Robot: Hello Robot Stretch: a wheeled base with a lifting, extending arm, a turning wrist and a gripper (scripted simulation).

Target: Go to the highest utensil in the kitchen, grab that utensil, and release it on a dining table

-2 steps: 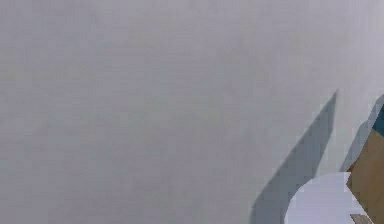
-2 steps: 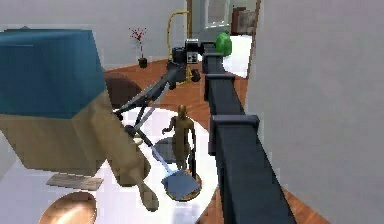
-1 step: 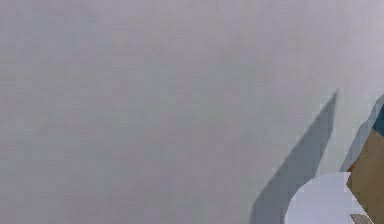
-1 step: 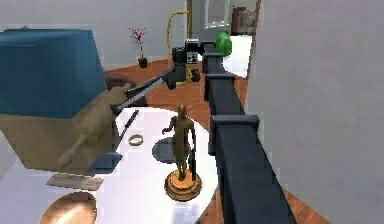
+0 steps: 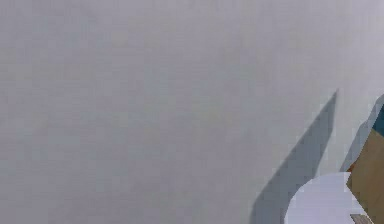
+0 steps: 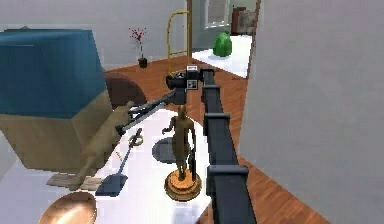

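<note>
The dark two-fingered gripper (image 6: 132,122) on the black square arm (image 6: 222,140) hangs above a smooth white tabletop (image 6: 150,172). I cannot tell its spread or whether it holds anything. By its fingers lies a slim gold-handled utensil (image 6: 136,143), between a glossy bronze figure statue (image 6: 182,150) and a tan wooden cylinder (image 6: 95,150).

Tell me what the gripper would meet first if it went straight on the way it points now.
Probably the plain white surface ahead of the gripper; depth is unclear, so I cannot tell how near it is.
</note>
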